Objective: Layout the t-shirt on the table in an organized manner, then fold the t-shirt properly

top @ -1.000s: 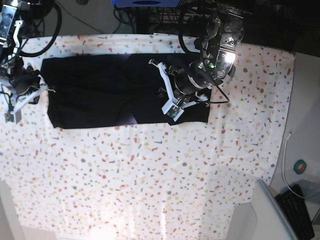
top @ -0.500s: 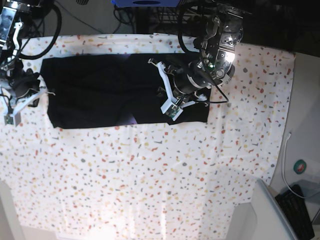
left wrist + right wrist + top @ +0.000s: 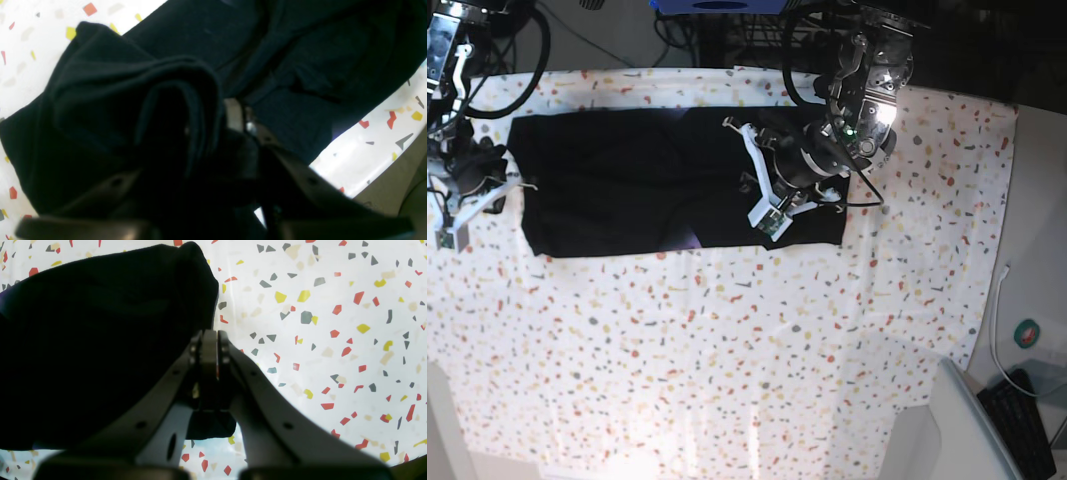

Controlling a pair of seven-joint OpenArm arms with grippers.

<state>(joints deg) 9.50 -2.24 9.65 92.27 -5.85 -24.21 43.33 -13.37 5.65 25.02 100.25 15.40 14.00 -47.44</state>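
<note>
Your left gripper [image 3: 213, 133] sits amid bunched black t-shirt [image 3: 647, 180] folds, grip unclear; your right gripper [image 3: 209, 340] is pressed together beside the cloth's edge.

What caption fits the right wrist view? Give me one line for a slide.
Right end effector shut beside the edge of the black t-shirt on the speckled table.

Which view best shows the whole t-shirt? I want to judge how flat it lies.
The base view: the t-shirt appears whole, spread as a dark rectangle on the table. The left wrist view shows only bunched folds, the right wrist view only one edge.
</note>
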